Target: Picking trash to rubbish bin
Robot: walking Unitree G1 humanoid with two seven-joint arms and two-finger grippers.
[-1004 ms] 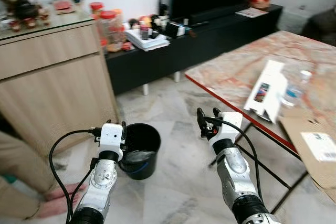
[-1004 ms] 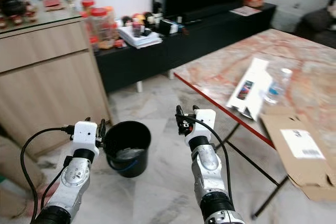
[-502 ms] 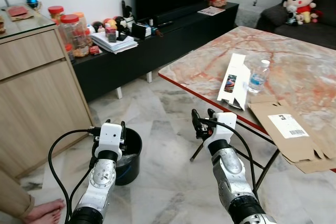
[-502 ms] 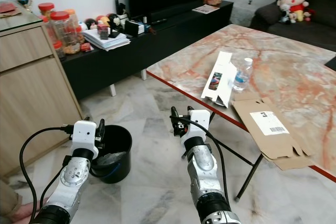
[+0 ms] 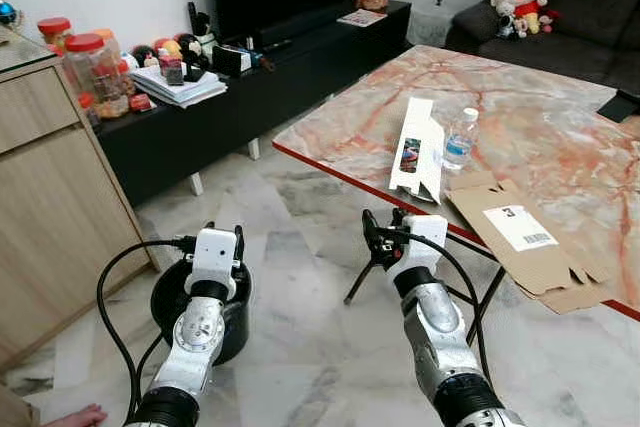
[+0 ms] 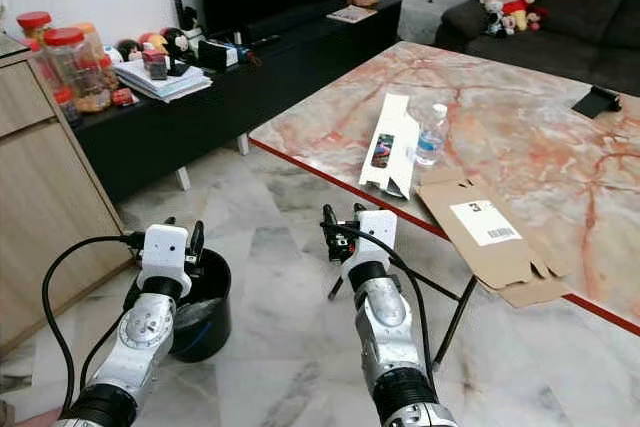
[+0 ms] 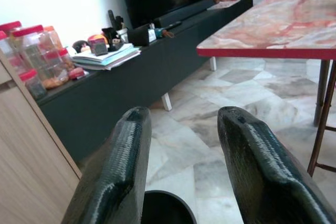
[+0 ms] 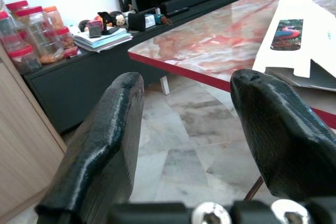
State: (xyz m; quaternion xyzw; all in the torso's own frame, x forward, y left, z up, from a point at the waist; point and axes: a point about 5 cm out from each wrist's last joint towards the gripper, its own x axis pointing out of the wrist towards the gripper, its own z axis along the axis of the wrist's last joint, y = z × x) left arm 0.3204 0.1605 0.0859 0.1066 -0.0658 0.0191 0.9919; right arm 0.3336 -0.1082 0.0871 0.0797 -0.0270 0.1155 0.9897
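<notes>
The right gripper (image 5: 382, 226) hangs over the floor just short of the red edge of the marble table (image 5: 560, 137), fingers spread wide and empty, and the trash lies beyond it, up on the tabletop to the robot's right and ahead: a flattened white carton (image 5: 417, 148) nearest, a small plastic bottle (image 5: 460, 137) just beside it, and a flattened cardboard box (image 5: 525, 244) further right at the table's near edge. The white carton's long axis runs roughly away from the robot, its near end overhanging or close to the table edge, though I cannot tell which. The left gripper (image 5: 224, 237), also open and holding nothing, hovers right above the black rubbish bin (image 5: 170, 299) on the floor at the left, well apart from the table, so the right arm is plainly the nearer one for the first pick
</notes>
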